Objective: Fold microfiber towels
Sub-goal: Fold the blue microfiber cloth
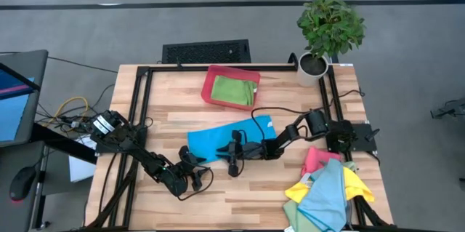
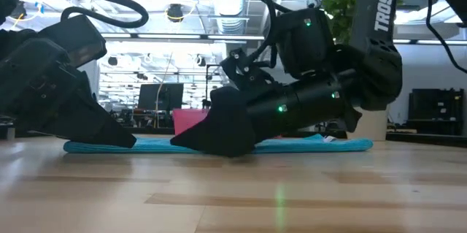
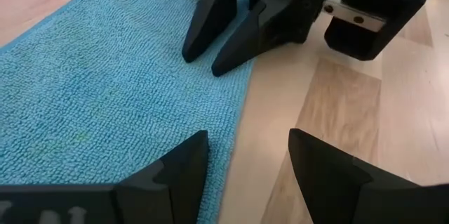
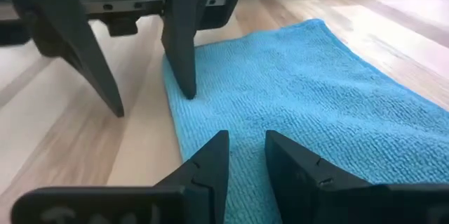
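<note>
A light blue microfiber towel (image 1: 240,136) lies spread flat across the middle of the table. My left gripper (image 1: 199,161) stands open at its near left corner, one finger (image 3: 184,166) over the cloth and the other over bare wood. My right gripper (image 4: 247,152) faces it from the right along the same near edge. It is low over the towel and open by a narrow gap, with nothing between its fingers. A green towel (image 1: 234,90) lies in the red tray (image 1: 208,86). Several more towels (image 1: 327,188) are heaped at the near right corner. My left gripper comes slanting down from the table's near left. One fingertip (image 4: 186,92) is down on the towel's near left corner (image 4: 175,76) and the other (image 4: 118,108) is on the wood beside it, with no cloth pinched. My right gripper's fingertips (image 3: 191,52) are down on the towel just inside its near edge (image 3: 242,90), slanting from the right. The cloth lies flat beneath them.
A potted plant (image 1: 327,32) stands at the far right corner. Black frame rails (image 1: 142,108) run along the table's left, far and right sides. Cables (image 1: 265,116) trail over the towel's right end. Bare wood (image 1: 240,196) lies toward the near edge.
</note>
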`<state>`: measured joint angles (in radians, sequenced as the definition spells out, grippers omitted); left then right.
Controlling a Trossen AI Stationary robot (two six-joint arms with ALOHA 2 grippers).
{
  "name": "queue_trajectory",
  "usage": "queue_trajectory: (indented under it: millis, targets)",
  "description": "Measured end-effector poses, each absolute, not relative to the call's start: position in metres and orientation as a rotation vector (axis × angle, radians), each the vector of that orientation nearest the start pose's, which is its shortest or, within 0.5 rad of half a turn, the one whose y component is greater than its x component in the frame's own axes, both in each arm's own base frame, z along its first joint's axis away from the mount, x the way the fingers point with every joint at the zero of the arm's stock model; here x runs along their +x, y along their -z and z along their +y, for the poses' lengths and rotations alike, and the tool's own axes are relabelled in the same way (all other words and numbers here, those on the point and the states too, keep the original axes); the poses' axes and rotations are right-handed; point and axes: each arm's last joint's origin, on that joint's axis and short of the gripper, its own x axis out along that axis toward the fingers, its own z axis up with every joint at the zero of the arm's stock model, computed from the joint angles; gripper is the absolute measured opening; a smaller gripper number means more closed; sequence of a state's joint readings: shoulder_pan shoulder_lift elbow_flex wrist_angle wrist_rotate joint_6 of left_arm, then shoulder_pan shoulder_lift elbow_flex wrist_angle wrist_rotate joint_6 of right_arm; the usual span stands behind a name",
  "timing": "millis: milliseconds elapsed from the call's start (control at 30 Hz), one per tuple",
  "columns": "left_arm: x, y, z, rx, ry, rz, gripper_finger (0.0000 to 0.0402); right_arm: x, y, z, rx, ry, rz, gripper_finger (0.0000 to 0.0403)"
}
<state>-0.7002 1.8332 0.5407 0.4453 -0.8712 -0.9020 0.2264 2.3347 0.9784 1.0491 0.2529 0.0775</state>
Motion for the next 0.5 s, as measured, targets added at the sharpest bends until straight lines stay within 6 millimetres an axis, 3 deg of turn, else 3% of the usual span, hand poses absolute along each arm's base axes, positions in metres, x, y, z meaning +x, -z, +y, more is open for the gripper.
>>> queue_trajectory:
  millis: [133,267,400,500]
  targets:
    - [0.223,-0.078,-0.159,-0.289,-0.394,0.442,0.0192,0.396,-0.039,0.084,0.013,0.039,0.296,0.0120]
    - [0.224,-0.095,-0.160,-0.298,-0.368,0.398,0.0192,0.396,-0.044,0.084,0.010,0.037,0.285,0.0120]
    - [0.223,-0.117,-0.159,-0.238,-0.384,0.319,0.0192,0.397,-0.047,0.084,0.007,0.037,0.279,0.0120]
    - [0.221,-0.116,-0.158,-0.170,-0.420,0.302,0.0192,0.398,-0.057,0.084,0.014,0.035,0.236,0.0120]
